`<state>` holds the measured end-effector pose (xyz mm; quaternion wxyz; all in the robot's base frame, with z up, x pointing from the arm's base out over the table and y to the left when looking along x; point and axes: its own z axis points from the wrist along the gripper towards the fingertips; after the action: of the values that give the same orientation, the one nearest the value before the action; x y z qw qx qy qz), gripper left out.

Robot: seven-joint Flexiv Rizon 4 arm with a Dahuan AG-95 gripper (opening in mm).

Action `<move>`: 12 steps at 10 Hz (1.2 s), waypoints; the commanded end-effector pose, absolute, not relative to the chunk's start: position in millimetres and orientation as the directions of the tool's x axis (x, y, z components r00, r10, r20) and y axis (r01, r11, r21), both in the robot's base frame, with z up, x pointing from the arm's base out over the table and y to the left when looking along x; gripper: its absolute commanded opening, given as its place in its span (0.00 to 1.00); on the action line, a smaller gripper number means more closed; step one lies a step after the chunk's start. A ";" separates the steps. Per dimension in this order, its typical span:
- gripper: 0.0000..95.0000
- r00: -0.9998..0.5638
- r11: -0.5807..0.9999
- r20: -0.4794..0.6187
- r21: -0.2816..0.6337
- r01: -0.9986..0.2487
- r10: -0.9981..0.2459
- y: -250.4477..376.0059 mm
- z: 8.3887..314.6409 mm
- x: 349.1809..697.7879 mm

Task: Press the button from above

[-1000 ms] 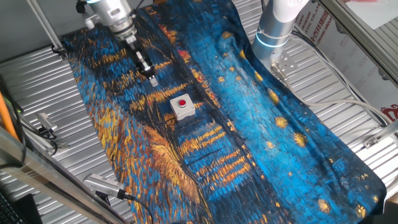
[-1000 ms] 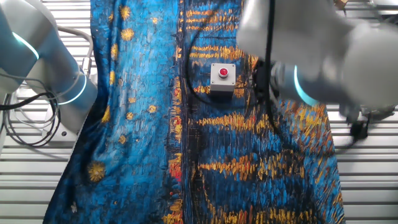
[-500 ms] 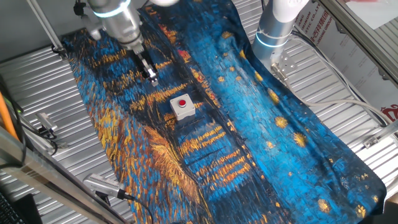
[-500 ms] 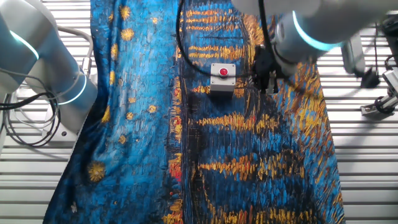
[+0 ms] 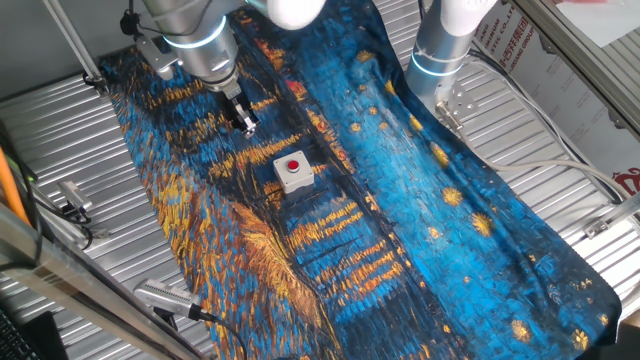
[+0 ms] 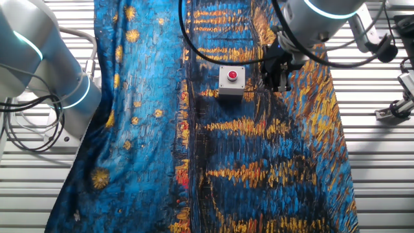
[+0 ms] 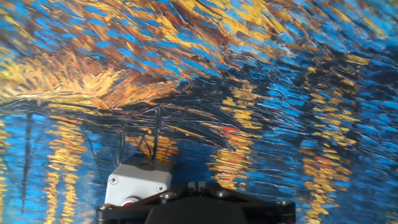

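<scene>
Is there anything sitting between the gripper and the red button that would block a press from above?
Nothing visible stands in the way. The gripper hangs off to one side of the button, not over it, and only the painted cloth lies between them. The space above the red cap looks free in both fixed views.
</scene>
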<state>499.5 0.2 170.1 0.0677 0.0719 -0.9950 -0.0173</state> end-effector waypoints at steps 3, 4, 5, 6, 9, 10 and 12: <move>0.00 -0.979 0.989 0.139 0.044 -0.143 -0.147 0.0 170.0 500.0; 0.00 -0.980 0.989 0.140 0.044 -0.138 -0.143 0.0 170.0 500.0; 0.00 -0.979 0.990 0.145 0.046 -0.136 -0.141 0.0 170.0 500.0; 0.00 -0.979 0.989 0.146 0.048 -0.137 -0.143 0.0 170.0 500.0; 0.00 -0.974 0.988 0.167 0.058 -0.143 -0.151 0.0 170.0 500.0; 0.00 -0.973 0.987 0.166 0.064 -0.149 -0.158 0.0 170.0 500.0; 0.00 -0.972 0.986 0.171 0.070 -0.149 -0.159 0.0 170.0 500.0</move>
<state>500.0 -0.3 169.9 0.0869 0.0774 -0.9928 -0.0274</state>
